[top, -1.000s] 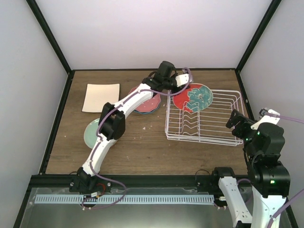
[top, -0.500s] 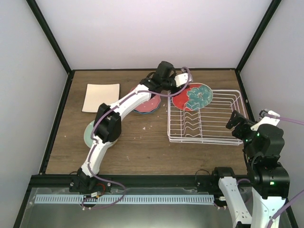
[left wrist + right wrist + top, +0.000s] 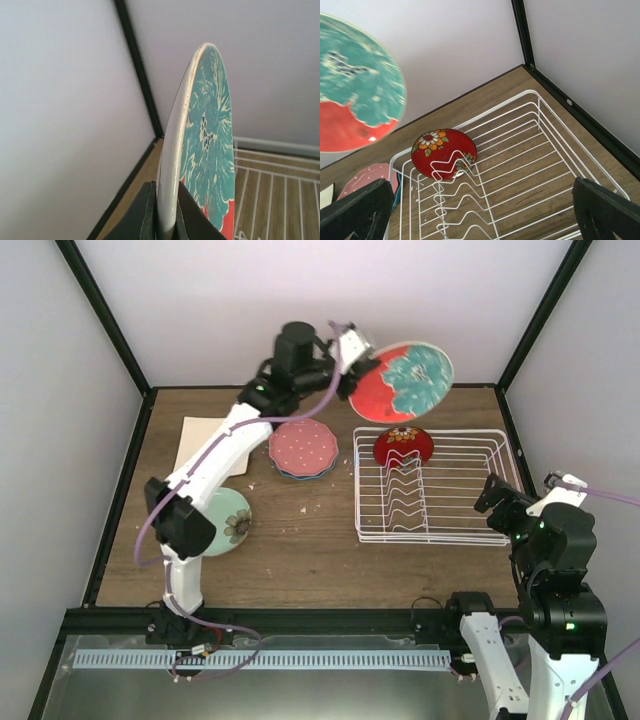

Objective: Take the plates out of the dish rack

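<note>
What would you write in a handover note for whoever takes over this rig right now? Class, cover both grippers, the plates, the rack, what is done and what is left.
Left gripper: shut on the rim of the large red-and-teal plate, held in the air above the far left corner of the dish rack.
Right gripper: open and empty, at the rack's near right side.
On the table: beige square plate, mint green plate, and pink polka-dot plate stacked on a blue plate.
In the rack: the small dark red floral plate.
Done: four plates out, a fifth lifted.
Left: set down the held plate, then unload the floral one.
</note>
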Available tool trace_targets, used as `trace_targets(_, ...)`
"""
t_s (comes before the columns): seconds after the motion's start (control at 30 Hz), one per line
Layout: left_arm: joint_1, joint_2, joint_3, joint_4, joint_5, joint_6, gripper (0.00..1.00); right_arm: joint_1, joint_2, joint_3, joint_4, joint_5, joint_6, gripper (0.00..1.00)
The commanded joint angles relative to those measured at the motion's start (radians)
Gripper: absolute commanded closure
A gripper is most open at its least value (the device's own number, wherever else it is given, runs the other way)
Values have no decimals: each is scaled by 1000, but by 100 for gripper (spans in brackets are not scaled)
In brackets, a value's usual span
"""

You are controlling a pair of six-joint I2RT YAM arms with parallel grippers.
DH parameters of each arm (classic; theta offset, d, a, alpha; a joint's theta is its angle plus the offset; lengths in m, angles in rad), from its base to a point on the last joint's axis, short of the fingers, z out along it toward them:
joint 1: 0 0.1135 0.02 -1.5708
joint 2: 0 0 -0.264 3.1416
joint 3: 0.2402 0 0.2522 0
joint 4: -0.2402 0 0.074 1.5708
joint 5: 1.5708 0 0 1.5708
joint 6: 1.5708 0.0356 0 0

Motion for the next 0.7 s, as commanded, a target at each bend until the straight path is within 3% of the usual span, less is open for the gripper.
trace_targets(0.0,193,-129,63,136,-29,-283,96,12,-17,-4,37,0,11,0)
trace_targets(0.13,436,-230,-14,74,34,-589,96,12,-3,-9,66,-4,6,0)
trace_targets(0.33,777,-529,-517,95,204,-872,96,12,8,-33,100,-8,3,0)
trace_targets(0.53,1006,-849,-984,-55,337,-943,96,11,39,-52,134,-13,-6,0)
trace_targets(0.67,1124,-959,-1103,-231,386,-853,96,11,55,-73,155,-30,-4,0)
